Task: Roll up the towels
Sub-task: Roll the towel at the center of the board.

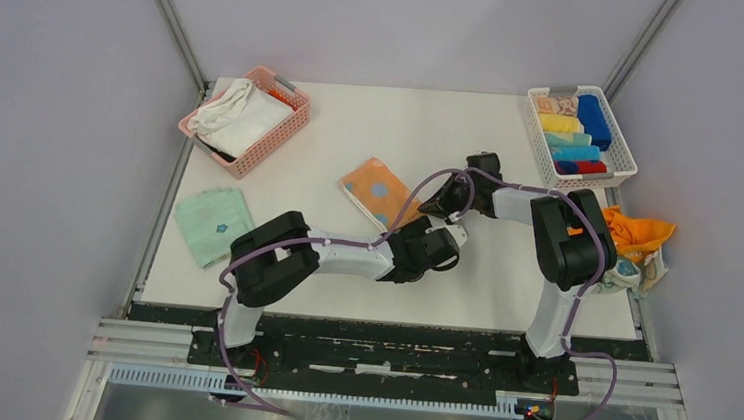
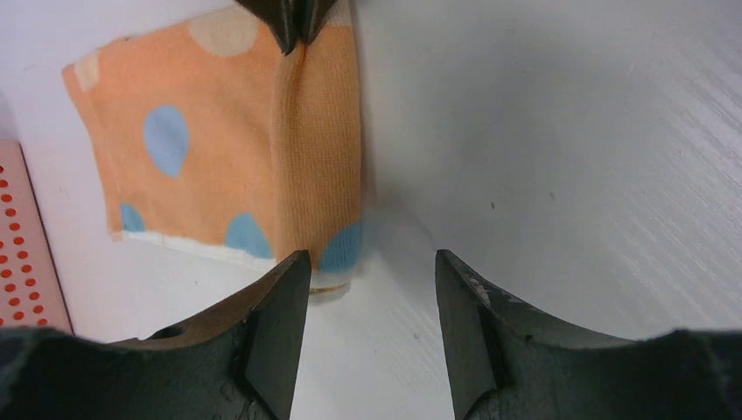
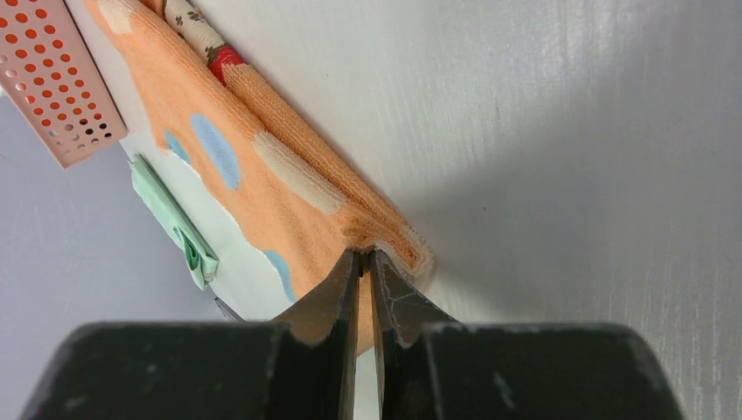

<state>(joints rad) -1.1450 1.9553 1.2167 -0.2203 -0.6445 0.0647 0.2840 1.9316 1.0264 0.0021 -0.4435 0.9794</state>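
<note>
A peach towel [image 1: 378,188] with blue and cream spots lies flat mid-table. Its right edge is turned over into a narrow fold [image 2: 319,157]. My right gripper [image 3: 366,254] is shut on the far end of that fold, and its fingers [image 2: 293,22] show in the left wrist view. My left gripper [image 2: 372,255] stands open just off the towel's near corner, with that corner partly showing between its jaws. A mint green towel [image 1: 211,223] lies flat at the left. A plain orange towel [image 1: 642,234] and a white, teal-printed one [image 1: 624,275] sit heaped at the table's right edge.
A pink mesh basket [image 1: 245,120] holding a bigger white cloth stands at the back left. At the back right, a white basket [image 1: 579,136] holds several rolled towels. The right arm's elbow [image 1: 572,236] rises beside the heaped towels.
</note>
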